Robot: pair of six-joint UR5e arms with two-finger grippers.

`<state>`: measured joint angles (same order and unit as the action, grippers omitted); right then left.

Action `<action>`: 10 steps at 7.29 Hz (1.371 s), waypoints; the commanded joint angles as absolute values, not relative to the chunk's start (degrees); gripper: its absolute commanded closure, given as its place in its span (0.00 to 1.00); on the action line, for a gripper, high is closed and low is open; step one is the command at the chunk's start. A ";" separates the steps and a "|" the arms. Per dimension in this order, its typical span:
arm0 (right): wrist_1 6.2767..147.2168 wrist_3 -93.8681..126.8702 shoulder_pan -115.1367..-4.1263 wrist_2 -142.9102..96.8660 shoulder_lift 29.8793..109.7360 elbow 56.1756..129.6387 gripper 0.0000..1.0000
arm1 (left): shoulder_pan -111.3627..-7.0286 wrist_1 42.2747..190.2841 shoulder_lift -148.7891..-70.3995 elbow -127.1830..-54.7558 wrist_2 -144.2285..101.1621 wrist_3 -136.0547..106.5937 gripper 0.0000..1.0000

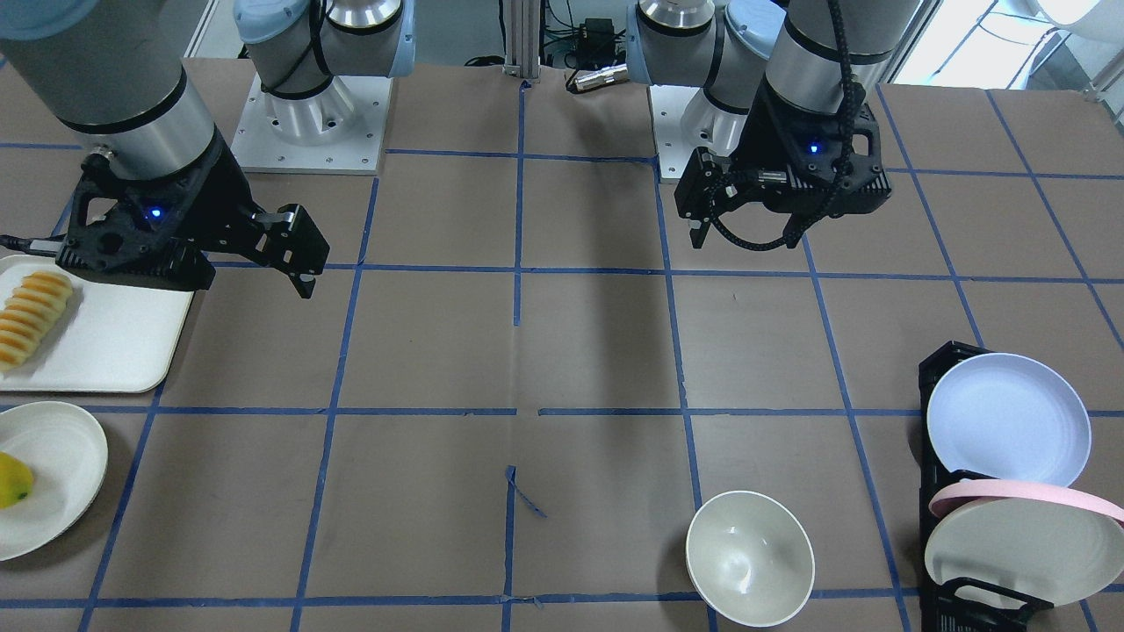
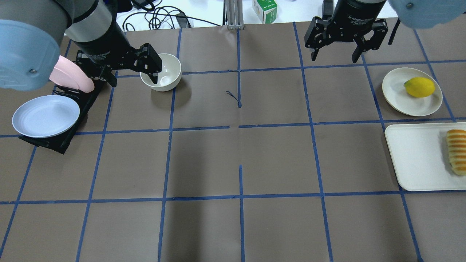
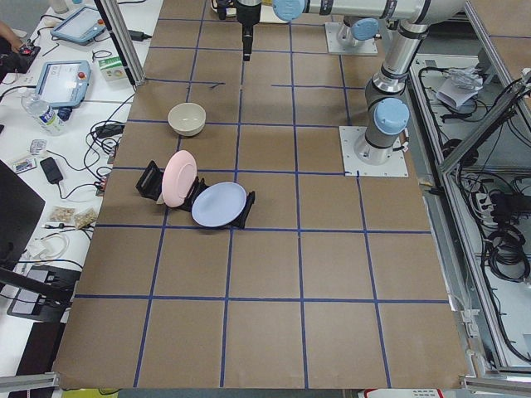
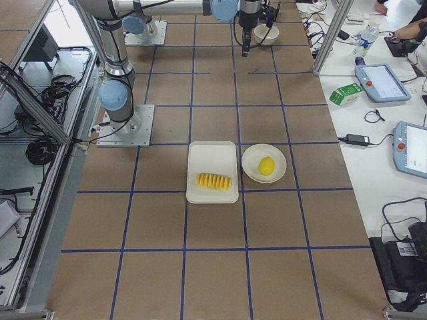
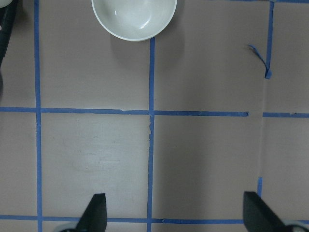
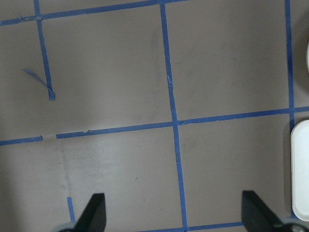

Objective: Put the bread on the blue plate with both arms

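Observation:
The bread (image 2: 457,151) lies on a white tray (image 2: 415,156) at the table's right edge; it also shows in the front view (image 1: 31,316). The blue plate (image 2: 45,115) leans in a black rack (image 2: 58,142) at the far left, also seen in the front view (image 1: 1008,420). My left gripper (image 2: 133,74) is open and empty, hovering high near the white bowl, right of the rack. My right gripper (image 2: 333,58) is open and empty, high over the far right part of the table, well away from the bread. Both wrist views show spread fingers (image 5: 96,212) (image 6: 94,212) over bare table.
A white bowl (image 2: 162,72) stands next to the left gripper. A pink-rimmed plate (image 2: 71,74) and a cream plate (image 1: 1019,549) also stand in the rack. A cream plate (image 2: 400,94) with a yellow lemon (image 2: 419,87) sits beyond the tray.

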<state>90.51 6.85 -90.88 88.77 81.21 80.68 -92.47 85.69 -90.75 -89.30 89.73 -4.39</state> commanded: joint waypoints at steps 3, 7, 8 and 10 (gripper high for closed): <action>90.87 -2.78 -86.16 90.00 81.56 84.44 0.00 | -92.99 85.69 -90.44 -89.30 89.74 -4.48 0.00; 104.61 -28.32 -64.30 89.56 81.13 95.67 0.00 | -93.16 85.69 -89.91 -89.56 89.65 -4.39 0.00; 111.99 -34.65 -59.81 89.56 80.34 99.37 0.00 | -93.08 85.69 -89.83 -89.56 89.74 -4.39 0.00; 118.80 -41.02 -51.90 89.65 74.65 102.47 0.00 | -93.16 85.69 -90.09 -89.56 89.65 -4.92 0.00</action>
